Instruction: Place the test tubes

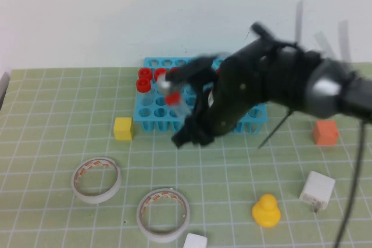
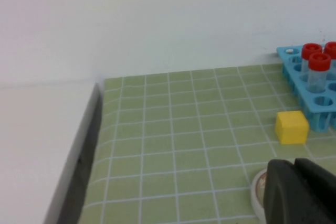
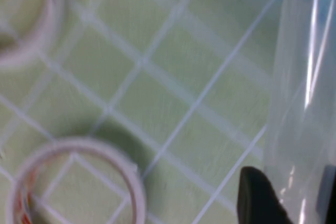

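The right gripper (image 1: 187, 104) holds the tube (image 1: 172, 98) in its fingers, tilted over the rack (image 1: 152, 121). It looks light, stiff, slick and breakable (glass or clear plastic), so grip mid-body, gently. The left gripper (image 2: 296, 192), fingers closed empty, is parked out of the high view.

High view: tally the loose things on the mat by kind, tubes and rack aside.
Tape rolls: 2
Cubes: 2
White blocks: 2
Duck: 1
Total: 7
Right pincer holds a tube by the rack; left pincer sits shut, out of this view.
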Controlling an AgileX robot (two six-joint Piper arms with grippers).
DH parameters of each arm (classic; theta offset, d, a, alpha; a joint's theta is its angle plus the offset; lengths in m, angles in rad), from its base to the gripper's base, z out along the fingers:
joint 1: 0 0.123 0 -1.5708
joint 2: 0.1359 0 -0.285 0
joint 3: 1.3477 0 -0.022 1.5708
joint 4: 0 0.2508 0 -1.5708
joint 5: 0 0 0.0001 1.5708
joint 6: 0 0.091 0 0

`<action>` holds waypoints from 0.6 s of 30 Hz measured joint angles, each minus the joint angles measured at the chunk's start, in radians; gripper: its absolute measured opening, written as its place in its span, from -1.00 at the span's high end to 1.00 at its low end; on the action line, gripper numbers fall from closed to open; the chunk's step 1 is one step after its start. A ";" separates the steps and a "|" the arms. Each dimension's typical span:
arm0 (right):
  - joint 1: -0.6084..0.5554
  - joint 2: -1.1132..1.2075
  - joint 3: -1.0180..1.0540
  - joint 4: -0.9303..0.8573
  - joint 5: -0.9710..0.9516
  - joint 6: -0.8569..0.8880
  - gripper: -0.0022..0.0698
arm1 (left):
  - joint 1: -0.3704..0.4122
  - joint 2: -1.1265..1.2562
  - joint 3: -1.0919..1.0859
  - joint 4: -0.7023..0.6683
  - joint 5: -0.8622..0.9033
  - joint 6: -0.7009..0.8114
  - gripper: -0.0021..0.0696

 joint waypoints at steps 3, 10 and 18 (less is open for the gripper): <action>0.000 -0.081 0.061 -0.061 -0.091 0.050 0.29 | 0.000 0.000 0.000 0.024 0.000 0.013 0.95; 0.000 -0.257 0.355 -0.204 -0.422 0.208 0.29 | 0.000 0.000 0.000 0.036 -0.061 0.015 0.95; 0.000 -0.377 0.677 -0.221 -0.780 0.219 0.29 | 0.000 0.000 0.000 0.026 -0.080 -0.010 0.95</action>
